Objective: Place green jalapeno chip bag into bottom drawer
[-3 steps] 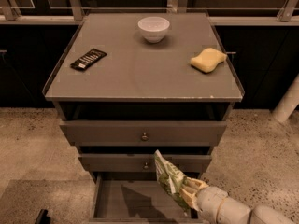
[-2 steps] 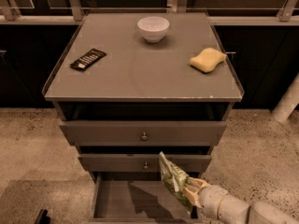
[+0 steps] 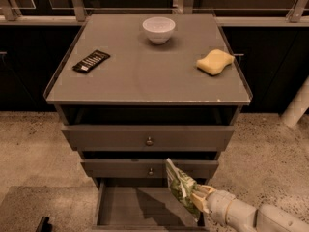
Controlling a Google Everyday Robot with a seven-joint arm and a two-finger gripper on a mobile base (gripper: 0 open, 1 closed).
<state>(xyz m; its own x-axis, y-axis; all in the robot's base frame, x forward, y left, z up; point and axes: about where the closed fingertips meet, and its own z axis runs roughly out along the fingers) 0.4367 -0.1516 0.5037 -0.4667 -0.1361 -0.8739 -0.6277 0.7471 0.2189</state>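
The small crinkled green-and-white foil chip bag [image 3: 179,187] hung upright over the right side of the open, shallow grey-brown bottom drawer [image 3: 125,209], its right side pinched in the robot's pale hand [image 3: 199,197]. Over the last second it had edged slightly rightward and lower, so release looked close.

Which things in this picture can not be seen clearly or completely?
Camera view:
- the bottom drawer: front cut off by the lower edge, right side hidden by the green jalapeno chip bag.
- the gripper, lower right, holding the bag: its arm runs out of frame.
- the black bar: markings too small.
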